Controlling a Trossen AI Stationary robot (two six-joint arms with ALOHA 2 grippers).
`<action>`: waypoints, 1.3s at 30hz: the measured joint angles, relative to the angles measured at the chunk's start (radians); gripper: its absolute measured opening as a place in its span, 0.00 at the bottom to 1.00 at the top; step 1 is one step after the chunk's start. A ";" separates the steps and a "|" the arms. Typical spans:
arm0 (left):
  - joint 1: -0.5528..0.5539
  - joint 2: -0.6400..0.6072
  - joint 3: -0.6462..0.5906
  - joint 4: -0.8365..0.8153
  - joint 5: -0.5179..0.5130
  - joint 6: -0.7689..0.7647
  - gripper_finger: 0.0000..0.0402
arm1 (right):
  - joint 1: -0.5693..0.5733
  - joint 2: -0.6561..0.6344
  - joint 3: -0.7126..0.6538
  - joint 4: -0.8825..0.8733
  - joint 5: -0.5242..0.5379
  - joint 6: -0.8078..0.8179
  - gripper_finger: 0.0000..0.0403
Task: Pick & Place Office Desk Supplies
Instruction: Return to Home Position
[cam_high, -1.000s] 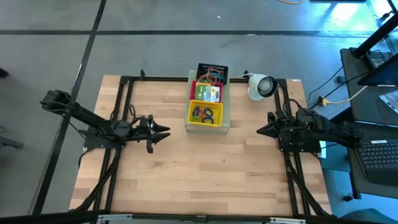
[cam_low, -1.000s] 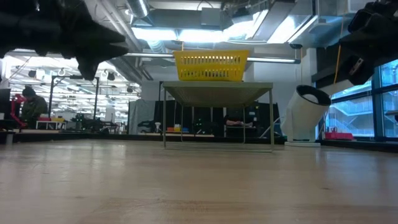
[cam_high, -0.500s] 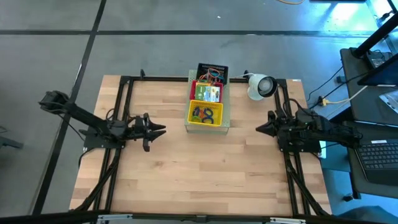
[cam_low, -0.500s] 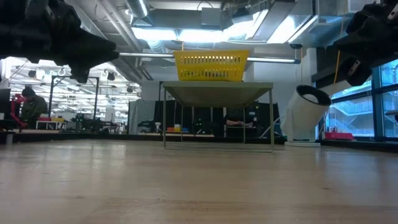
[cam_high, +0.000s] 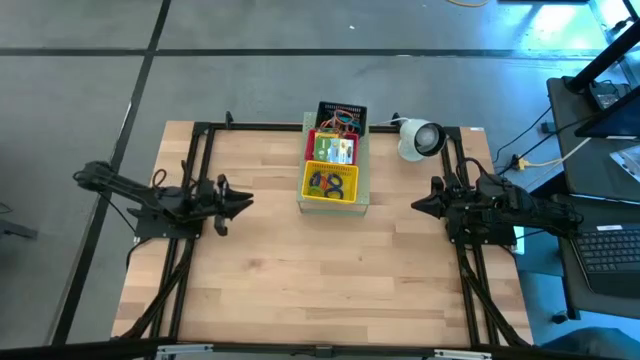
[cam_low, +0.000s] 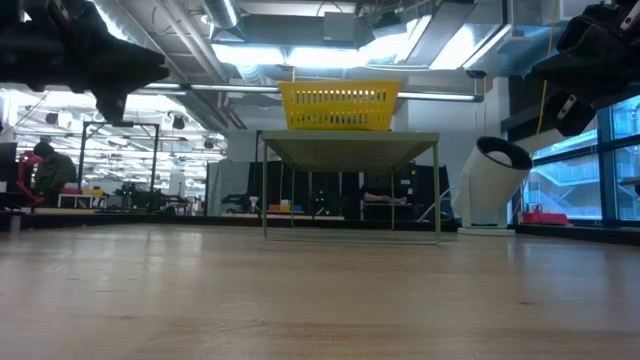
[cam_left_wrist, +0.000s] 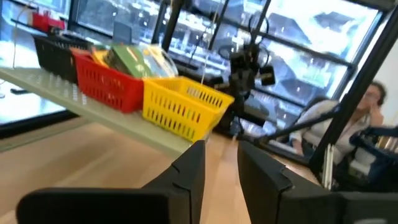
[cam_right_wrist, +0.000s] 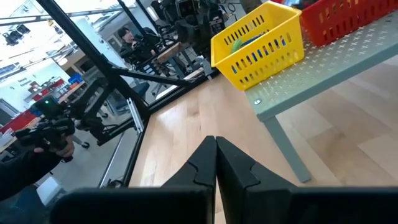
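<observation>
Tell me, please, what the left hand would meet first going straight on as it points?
Probably the yellow bin at the shelf's near end; the left hand points roughly at it, depth unclear.

Shelf (cam_high: 363, 186) mid-rear, bare tabletop (cam_high: 330, 270) in front

Left arm (cam_high: 150, 198) folded low, left gripper (cam_high: 243, 201) pointing toward centre, fingers (cam_left_wrist: 188, 176) a little apart. Right arm (cam_high: 500, 212) folded low opposite, right gripper (cam_high: 418, 208) pointing inward, jaws pressed together.

Lab, ceiling pipes (cam_low: 225, 20), concrete floor (cam_high: 250, 85) (workbenches (cam_low: 95, 200) beyond)
</observation>
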 joint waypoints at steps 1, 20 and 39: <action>0.000 -0.040 0.002 -0.025 -0.003 0.001 0.22 | 0.000 0.000 0.000 0.000 0.000 0.000 0.02; 0.000 -0.192 0.010 -0.215 0.001 -0.092 0.21 | 0.000 0.000 0.000 0.003 0.002 -0.050 0.02; 0.000 -0.191 0.009 -0.205 -0.052 -0.063 0.21 | 0.000 0.002 -0.063 0.139 0.155 -0.074 0.02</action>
